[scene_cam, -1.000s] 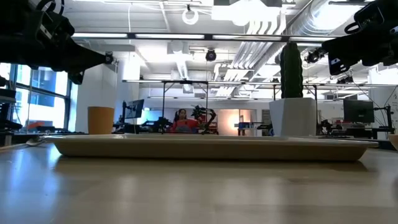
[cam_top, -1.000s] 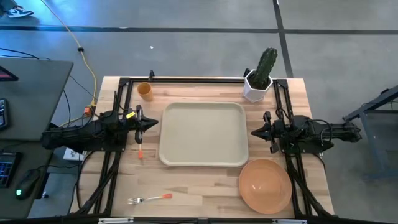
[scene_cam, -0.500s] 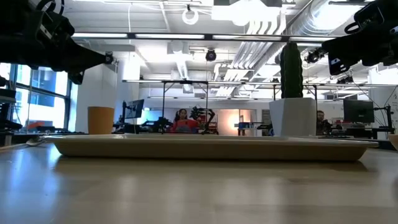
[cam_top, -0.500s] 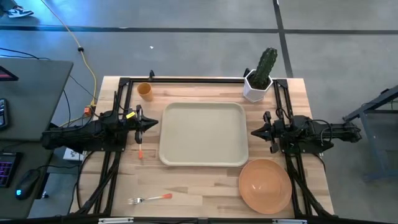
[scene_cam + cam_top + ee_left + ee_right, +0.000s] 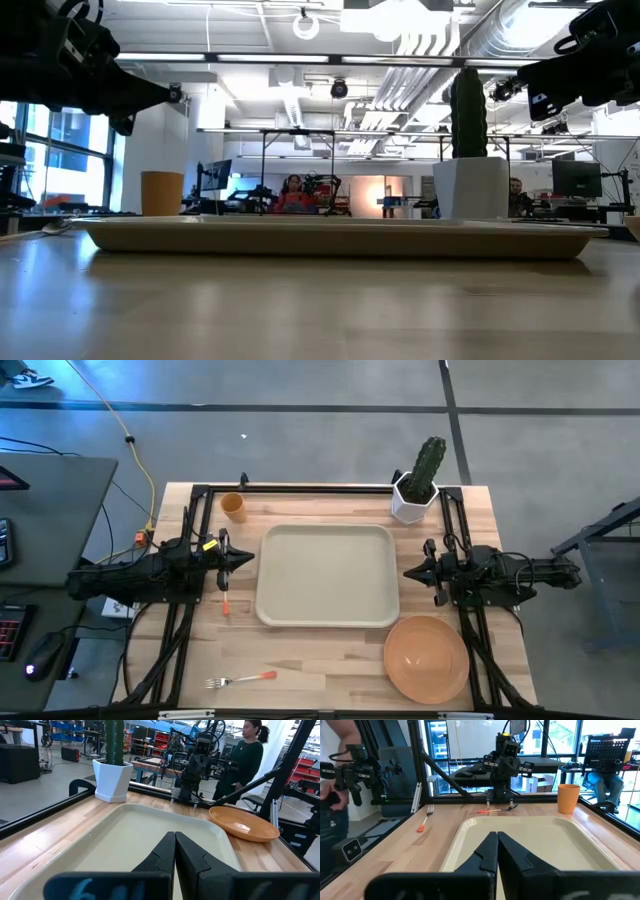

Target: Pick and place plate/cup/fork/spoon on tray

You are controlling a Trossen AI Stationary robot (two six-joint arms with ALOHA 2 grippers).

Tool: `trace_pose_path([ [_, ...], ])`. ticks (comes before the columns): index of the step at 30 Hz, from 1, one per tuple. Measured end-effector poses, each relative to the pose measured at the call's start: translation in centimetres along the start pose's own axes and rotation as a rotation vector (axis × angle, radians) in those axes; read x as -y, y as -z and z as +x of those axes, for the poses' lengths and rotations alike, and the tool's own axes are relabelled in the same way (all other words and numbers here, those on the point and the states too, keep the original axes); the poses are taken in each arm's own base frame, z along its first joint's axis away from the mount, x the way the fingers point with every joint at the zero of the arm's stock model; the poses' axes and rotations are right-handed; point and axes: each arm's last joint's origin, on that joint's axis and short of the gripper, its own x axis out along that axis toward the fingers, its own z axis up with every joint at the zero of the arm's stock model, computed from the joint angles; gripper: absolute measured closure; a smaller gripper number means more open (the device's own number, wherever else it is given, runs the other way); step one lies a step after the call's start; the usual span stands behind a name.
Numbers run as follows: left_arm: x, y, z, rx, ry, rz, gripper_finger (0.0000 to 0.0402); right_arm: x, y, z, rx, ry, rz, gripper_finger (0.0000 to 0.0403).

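Observation:
The cream tray [image 5: 327, 575] lies in the table's middle. The orange plate [image 5: 427, 657] rests on the table near the tray's near right corner. The orange cup [image 5: 233, 507] stands upright at the far left. The fork [image 5: 240, 680] lies near the near edge. The spoon [image 5: 227, 600] lies on the table under my left gripper, partly hidden. My left gripper [image 5: 248, 559] hangs shut above the table at the tray's left edge. My right gripper [image 5: 408, 572] hangs shut at the tray's right edge. Both are empty.
A white pot with a green cactus [image 5: 416, 485] stands at the far right corner. A black frame [image 5: 320, 488] runs along the table's far edge and sides. A person [image 5: 247, 757] stands beyond the table's right side.

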Motion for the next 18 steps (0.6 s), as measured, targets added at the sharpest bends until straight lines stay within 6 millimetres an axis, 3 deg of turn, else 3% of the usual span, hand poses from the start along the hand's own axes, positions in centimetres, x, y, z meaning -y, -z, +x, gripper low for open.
trace_pose_path([
  [16,0.00,0.00,0.00,0.000,0.000,0.139,0.0401,0.04,-0.06,-0.02,0.002,0.009,0.003,0.0403],
  [18,0.00,-0.05,0.00,0.005,-0.002,0.146,0.0401,0.21,-0.23,-0.05,0.008,0.053,-0.076,0.0403],
])
